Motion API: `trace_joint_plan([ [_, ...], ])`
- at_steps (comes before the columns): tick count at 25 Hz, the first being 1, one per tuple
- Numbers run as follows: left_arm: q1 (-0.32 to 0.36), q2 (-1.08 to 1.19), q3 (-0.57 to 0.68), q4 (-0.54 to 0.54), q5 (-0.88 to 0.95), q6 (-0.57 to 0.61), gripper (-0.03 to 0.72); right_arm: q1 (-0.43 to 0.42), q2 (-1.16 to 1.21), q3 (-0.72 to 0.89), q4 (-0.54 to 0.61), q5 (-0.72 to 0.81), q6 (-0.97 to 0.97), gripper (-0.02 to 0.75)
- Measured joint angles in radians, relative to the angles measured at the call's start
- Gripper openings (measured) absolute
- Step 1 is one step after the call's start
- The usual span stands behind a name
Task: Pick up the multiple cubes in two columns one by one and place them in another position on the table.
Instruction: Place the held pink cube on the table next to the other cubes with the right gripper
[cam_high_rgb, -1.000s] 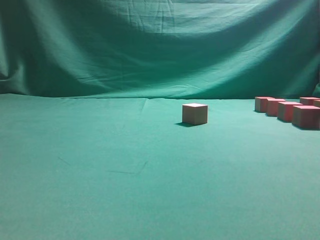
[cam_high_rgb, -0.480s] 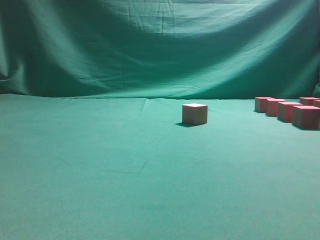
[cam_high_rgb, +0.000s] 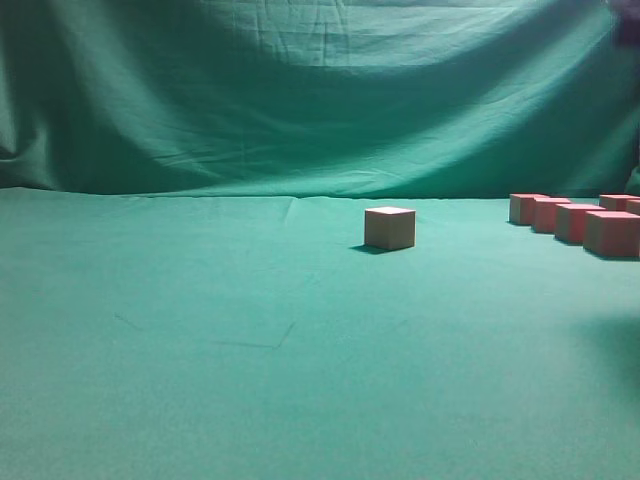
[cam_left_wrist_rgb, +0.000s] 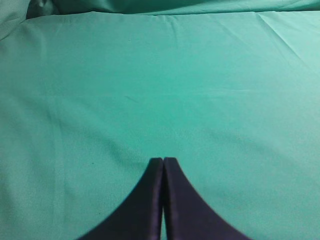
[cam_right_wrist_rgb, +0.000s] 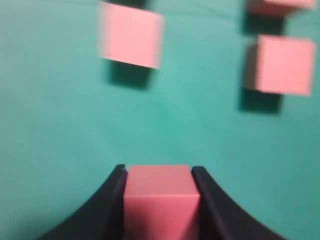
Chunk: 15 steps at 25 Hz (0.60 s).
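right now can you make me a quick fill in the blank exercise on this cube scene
1. The right hand is shut on a ____ cube.
2. The fingers of the left hand are pressed together and hold ____.
3. In the exterior view, the lone cube stands to the ____ of the cube group.
4. Everything rests on a ____ cloth.

Missing words: pink; nothing; left; green

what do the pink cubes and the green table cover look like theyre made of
Pink cube in the right gripper: probably foam or painted wood; flat matte faces, crisp edges, no shine. Motion blur leaves it open.

Lone cube at mid-table: same matte, sharp-edged look, paler and tan-tinted in the exterior view.

Table cover: woven cloth, dull finish; creases and soft folds show, and the same fabric hangs as the backdrop.
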Motion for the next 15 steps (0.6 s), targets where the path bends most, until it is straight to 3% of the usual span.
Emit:
trace_joint_plan([
  [9, 0.0, 0.0, 0.0, 0.0, 0.0, 0.0, 0.0, 0.302, 0.054, -0.334, 0.032, 0.095, -0.176, 0.269],
  [15, 0.0, 0.0, 0.0, 0.0, 0.0, 0.0, 0.0, 0.391, 0.316, -0.67, 0.026, 0.259, -0.285, 0.269],
])
